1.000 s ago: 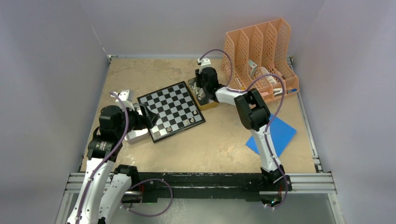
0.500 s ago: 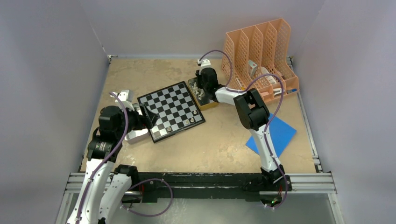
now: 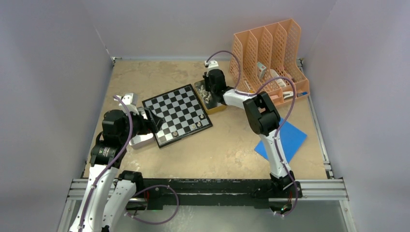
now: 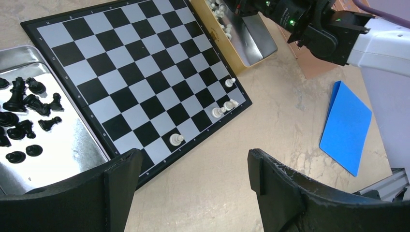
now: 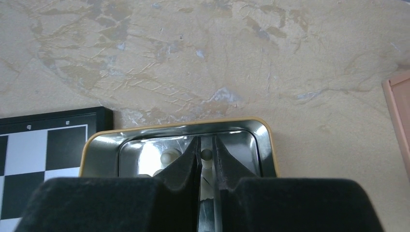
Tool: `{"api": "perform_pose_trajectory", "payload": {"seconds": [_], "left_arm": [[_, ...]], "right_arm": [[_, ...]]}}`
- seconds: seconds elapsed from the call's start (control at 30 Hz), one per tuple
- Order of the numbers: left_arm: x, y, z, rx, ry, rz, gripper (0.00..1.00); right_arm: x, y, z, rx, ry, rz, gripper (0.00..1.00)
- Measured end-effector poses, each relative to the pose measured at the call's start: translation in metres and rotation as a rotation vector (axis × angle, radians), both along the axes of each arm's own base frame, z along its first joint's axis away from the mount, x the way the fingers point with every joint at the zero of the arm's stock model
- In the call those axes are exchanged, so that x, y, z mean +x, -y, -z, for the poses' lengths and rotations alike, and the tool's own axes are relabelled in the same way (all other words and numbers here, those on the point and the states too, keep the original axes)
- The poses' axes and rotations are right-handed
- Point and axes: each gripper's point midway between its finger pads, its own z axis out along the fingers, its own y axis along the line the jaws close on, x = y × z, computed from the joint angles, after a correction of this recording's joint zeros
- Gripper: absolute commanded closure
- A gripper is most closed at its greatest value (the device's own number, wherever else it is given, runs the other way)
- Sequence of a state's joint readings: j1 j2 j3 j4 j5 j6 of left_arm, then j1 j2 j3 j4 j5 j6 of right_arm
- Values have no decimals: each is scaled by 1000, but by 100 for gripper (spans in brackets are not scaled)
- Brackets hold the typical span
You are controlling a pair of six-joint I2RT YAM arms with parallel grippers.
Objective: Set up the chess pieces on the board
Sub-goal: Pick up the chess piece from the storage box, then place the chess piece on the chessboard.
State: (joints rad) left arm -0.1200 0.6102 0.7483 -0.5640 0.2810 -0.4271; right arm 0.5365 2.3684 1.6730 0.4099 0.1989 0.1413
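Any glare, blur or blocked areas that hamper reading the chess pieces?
Top external: even light, sharp, but the chess pieces are mere specks. Left wrist: crisp; the metal tray shines mildly, black pieces readable. Right wrist: the yellow-rimmed tin mirrors light, and the right end effector, closed on a pale pawn, blocks the lower part.

Wide-spread black fingers of the left gripper (image 4: pixel 191 166) frame a flat black-and-white chequered chessboard (image 4: pixel 140 72) on the mottled tan tabletop (image 4: pixel 270 125). A few tiny silvery-pale chessmen (image 4: pixel 178 139) stand along its lower-right edge (most bunched near one corner). Small black chessmen (image 4: pixel 29 104) lie scattered in a shiny metal tray (image 4: pixel 63 145) just beside the board; a flat blue sheet (image 4: pixel 345 128) lies well apart.
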Motion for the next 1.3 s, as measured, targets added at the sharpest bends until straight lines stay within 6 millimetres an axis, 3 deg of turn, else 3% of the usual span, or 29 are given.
{"api": "perform_pose_trajectory", "payload": {"seconds": [0.1,0.27,0.4,0.53,0.63,0.73,0.93,1.13,1.3], "left_arm": [[0,0,0,1,-1,-1,20],[1,-1,1,2,-2,-4,19],[1,-1,1,3,-2,-8,19],[1,-1,1,4,-2,-9,19],[1,-2,1,5,0,-13,19],[1,-2,0,6,1,-15,19],[1,-4,0,8,5,-21,19],[1,-4,-1,8,8,-22,19],[1,-4,-1,8,6,-22,19]], "right_arm": [[-5,4,-10,-2,-10,11,89],[-20,14,-48,25,3,30,89],[-39,19,-80,57,28,28,88],[-66,15,-96,79,32,5,88],[-94,5,-94,81,20,-27,87],[-125,-12,-81,64,-9,-72,87],[-170,-40,-59,43,-57,-150,87],[-198,-43,-47,34,-80,-185,86],[-207,-46,-51,45,-73,-202,86]]}}
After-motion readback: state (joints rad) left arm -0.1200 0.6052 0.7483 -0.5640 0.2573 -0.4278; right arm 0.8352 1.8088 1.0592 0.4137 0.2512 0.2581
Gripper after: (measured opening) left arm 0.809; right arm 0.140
